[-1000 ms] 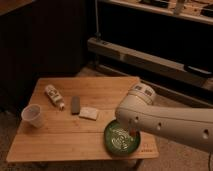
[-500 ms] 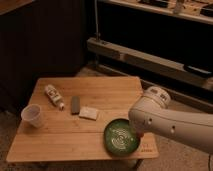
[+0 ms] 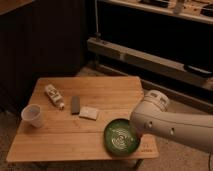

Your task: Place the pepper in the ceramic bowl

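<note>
Bowl at table front-right corner, near both edges | pepper not visible | gripper hidden behind white arm right of bowl | cup far left of bowl, open wood between

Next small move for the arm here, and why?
Probably pull the arm back a little further from the ceramic bowl. Its white shell hides the gripper and covers the bowl's right rim, and no pepper shows in the bowl's visible part or on the table, so placement can't be confirmed yet.
</note>
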Motion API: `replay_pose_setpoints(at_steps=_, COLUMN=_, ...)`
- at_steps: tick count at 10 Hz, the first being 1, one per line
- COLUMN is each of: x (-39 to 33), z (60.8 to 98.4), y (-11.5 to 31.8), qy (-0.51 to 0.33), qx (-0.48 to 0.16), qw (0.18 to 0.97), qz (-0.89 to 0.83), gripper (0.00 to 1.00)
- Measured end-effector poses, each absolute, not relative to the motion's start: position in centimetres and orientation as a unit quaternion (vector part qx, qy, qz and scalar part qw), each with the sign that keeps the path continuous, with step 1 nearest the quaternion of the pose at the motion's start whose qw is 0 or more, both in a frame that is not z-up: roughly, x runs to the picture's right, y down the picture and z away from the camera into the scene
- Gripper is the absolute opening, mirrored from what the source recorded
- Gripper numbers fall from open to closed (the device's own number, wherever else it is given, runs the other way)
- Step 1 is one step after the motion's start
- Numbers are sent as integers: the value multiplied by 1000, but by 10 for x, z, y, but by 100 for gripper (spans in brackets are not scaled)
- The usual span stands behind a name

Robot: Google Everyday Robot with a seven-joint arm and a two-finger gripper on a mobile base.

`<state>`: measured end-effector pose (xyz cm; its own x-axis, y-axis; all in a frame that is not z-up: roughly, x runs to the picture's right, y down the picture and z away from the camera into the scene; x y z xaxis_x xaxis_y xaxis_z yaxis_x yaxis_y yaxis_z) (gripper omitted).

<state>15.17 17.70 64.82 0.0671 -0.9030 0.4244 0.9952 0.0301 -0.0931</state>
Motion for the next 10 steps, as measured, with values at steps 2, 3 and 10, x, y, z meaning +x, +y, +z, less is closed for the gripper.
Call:
replay_pose_setpoints(at_steps=2, x=153, z=655, y=177, qy=-124, qx=-184, qw=721, qz=-657, gripper=70)
replay_pose_setpoints(at_steps=3, x=153, z=657, y=176, qy=-123, qx=-182, qw=723, qz=-655, gripper=78)
replay_pose_setpoints(at_steps=10, x=164, z=675, y=177, qy=-119, qx=-176, qw=744, qz=-633, gripper=80)
